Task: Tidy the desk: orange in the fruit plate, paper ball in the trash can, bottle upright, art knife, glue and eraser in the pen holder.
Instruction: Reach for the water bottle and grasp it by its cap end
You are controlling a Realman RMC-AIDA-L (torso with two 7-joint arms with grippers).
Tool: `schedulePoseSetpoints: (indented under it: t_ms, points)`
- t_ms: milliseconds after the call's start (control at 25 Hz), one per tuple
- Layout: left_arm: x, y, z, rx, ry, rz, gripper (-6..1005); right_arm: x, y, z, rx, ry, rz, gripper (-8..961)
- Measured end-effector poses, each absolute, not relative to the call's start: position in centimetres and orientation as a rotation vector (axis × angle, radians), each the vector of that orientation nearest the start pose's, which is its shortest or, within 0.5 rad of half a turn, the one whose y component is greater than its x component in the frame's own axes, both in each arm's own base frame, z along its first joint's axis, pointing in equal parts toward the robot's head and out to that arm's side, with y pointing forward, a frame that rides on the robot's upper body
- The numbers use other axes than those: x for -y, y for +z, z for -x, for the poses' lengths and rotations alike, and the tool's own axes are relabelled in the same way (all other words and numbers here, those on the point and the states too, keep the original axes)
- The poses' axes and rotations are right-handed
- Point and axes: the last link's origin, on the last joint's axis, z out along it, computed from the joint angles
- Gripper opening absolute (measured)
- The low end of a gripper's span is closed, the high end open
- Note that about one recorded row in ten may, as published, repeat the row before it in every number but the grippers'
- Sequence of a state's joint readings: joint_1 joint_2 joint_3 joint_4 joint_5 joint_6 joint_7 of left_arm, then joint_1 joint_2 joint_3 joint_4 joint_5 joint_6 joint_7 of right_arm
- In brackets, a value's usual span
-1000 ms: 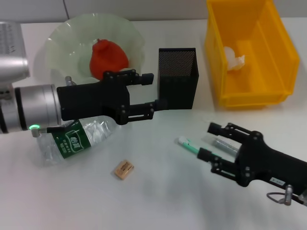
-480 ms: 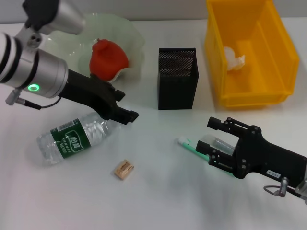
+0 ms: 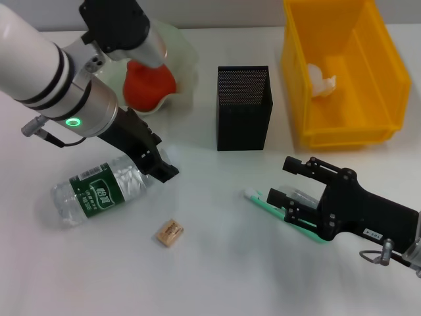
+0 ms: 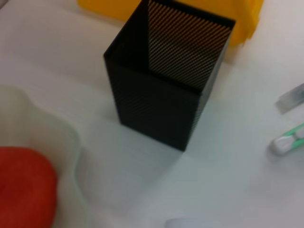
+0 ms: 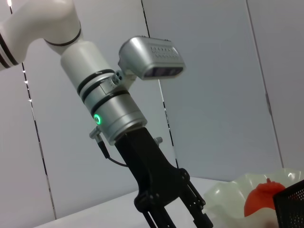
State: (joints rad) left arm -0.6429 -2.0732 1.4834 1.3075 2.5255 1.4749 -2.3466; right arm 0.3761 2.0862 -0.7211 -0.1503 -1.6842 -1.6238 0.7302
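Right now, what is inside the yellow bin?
A crumpled white paper ball lies inside the yellow bin, near its far left wall. The rest of the visible floor is bare; the strip just behind the near wall is hidden.

White counter [image 3: 217, 263] carries: bottle [image 3: 99, 191] on its side, eraser [image 3: 170, 233] near it, black mesh pen holder [image 3: 243, 108] upright, yellow bin [image 3: 342, 72], pale green plate [image 3: 179, 62], green pen-like tool [image 3: 263, 201].

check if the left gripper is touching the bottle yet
Cannot tell. In the head view the left gripper overlaps the lying bottle's neck end, but its tip hides any contact or gap.
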Motion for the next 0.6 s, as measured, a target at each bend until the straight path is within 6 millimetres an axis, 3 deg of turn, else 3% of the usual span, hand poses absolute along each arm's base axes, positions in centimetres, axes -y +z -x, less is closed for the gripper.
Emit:
schedulePoseSetpoints:
  t_ms: [600]
  points:
    - [-36.6,-4.2,17.1,0.489,0.634,2.729,643,-24.1,-5.9,-28.8,-0.494,1.087,2.491,674]
